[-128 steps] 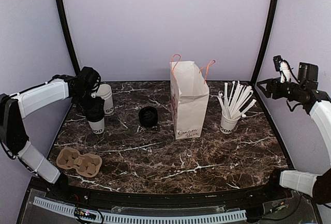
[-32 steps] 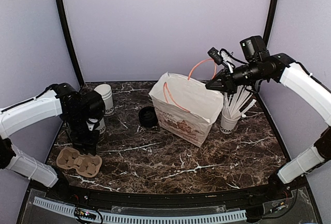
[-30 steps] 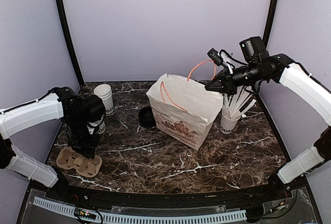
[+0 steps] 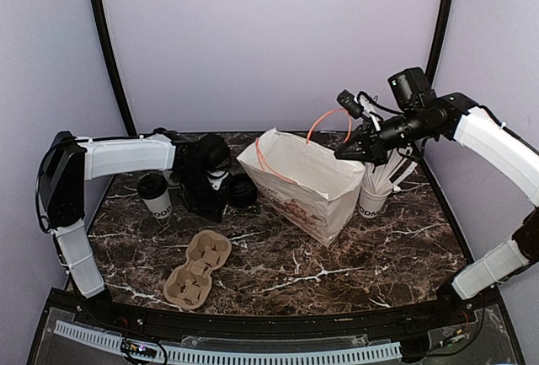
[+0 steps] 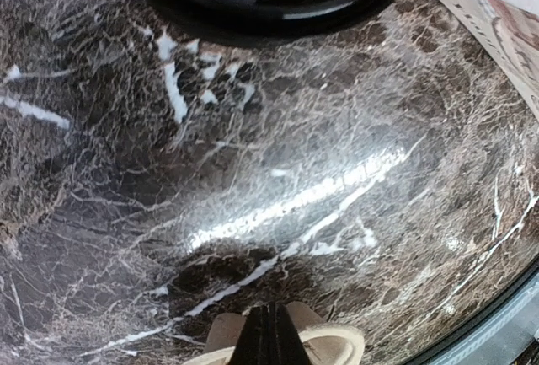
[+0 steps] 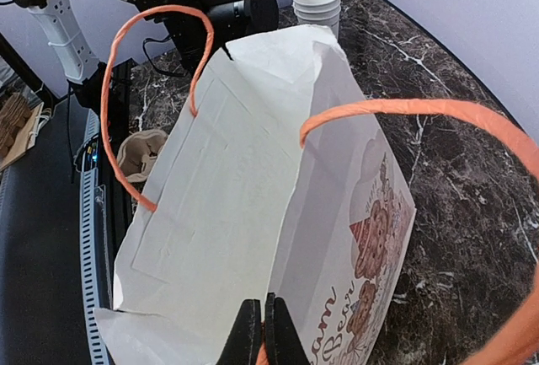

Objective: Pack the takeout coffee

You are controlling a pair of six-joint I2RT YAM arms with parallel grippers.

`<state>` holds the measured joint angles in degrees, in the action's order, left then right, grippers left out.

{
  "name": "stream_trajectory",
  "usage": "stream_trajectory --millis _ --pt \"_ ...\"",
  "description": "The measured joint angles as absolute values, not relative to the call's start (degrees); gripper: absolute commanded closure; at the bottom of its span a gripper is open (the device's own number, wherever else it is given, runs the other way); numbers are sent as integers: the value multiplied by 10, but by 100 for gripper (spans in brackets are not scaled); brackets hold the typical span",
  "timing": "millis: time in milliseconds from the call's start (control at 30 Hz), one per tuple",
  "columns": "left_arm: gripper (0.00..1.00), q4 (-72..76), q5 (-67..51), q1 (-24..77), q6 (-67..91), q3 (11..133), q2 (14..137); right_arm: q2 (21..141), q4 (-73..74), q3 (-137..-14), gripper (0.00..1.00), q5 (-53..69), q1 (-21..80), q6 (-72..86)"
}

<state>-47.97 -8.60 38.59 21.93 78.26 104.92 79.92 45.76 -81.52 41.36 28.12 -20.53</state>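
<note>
- So, right gripper (image 6: 261, 324) is clamped on the rim of the paper bag (image 6: 227, 213), which leans leftward (mouth gaping).
- Left gripper (image 5: 269, 338) is pinched shut, low over the table (image 4: 354, 255).
- Takeout coffee (image 4: 155, 195) stands upright just left of it, outside the bag.

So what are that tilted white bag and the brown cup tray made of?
Bag: looks like matte white paper; it creases and folds sharply.
Tray: probably moulded pulp cardboard, dull brown and rough-looking, with pressed round wells.

Tilted paper bag (image 4: 303, 186), cardboard cup carrier (image 4: 198, 269), cup of white straws (image 4: 371, 202), black lids (image 4: 245, 190)
</note>
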Motion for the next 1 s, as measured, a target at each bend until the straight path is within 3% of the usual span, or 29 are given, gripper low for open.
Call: stream_trajectory --millis 100,200,400,533,667,767,1000 --pt "92 -473 -86 386 206 791 1049 799 466 -815 100 414 281 -211" --pt "69 -479 -78 391 199 788 1044 799 468 -815 100 417 281 -216" --pt "51 -515 -51 412 227 754 913 799 468 -815 100 423 281 -222" --pt "47 -541 -48 425 274 723 810 799 468 -815 100 423 281 -224" --pt "42 -575 -44 453 306 687 798 799 469 -815 100 423 281 -229" --pt "29 -587 -43 481 332 653 812 799 469 -815 100 424 281 -231" --pt "31 -580 -48 526 382 634 839 800 469 -815 100 424 281 -233"
